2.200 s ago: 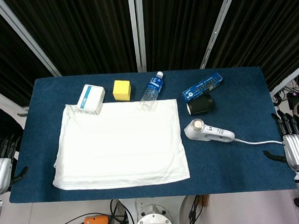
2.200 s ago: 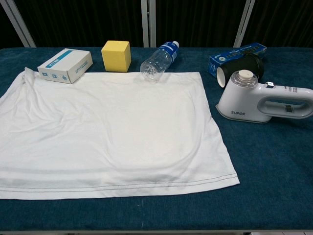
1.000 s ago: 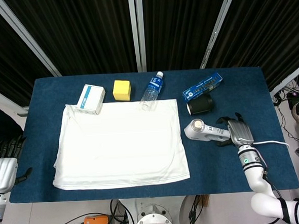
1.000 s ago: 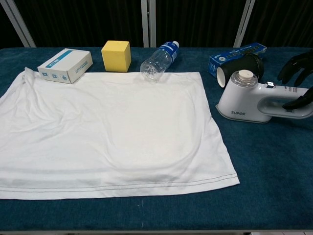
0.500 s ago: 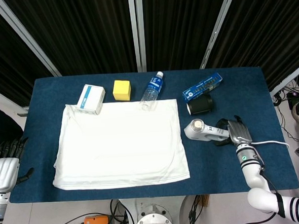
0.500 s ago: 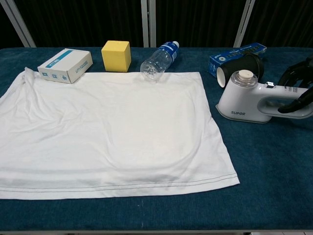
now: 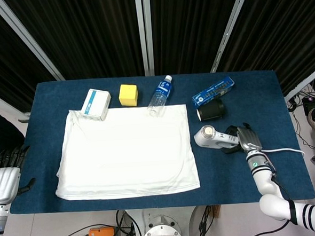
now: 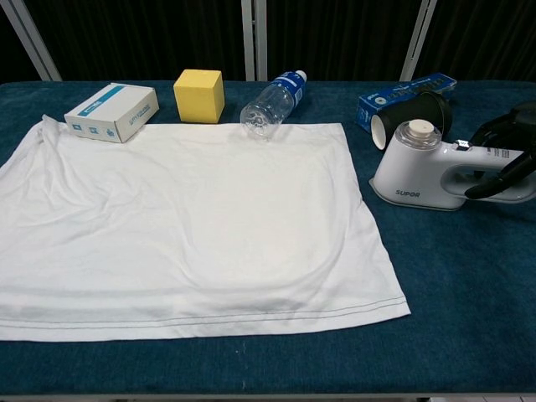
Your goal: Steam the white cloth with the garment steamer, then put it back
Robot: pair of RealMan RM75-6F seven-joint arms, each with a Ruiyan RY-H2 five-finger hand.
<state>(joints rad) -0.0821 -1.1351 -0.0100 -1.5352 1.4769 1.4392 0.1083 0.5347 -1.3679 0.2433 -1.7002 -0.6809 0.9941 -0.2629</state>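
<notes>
The white cloth (image 7: 125,152) lies spread flat on the blue table, left of centre. To its right the white garment steamer (image 7: 209,137) rests on the table on its base, head toward the cloth. My right hand (image 7: 246,140) is on the steamer's handle. In the chest view its fingers (image 8: 501,127) curl over the handle and the thumb lies across the handle's near side. The steamer (image 8: 414,172) still sits on the table. My left hand (image 7: 2,181) hangs off the table's front left corner, fingers apart, holding nothing.
Along the back edge of the cloth stand a white-and-blue box (image 7: 95,104), a yellow cube (image 7: 128,94) and a lying water bottle (image 7: 160,95). A blue carton (image 7: 213,90) and a black cup (image 7: 210,111) lie just behind the steamer. The steamer's cord (image 7: 280,150) trails right.
My right hand came in from the table's right edge to the steamer handle, slid left along it, and its fingers and thumb have closed around it. The left hand barely moved.
</notes>
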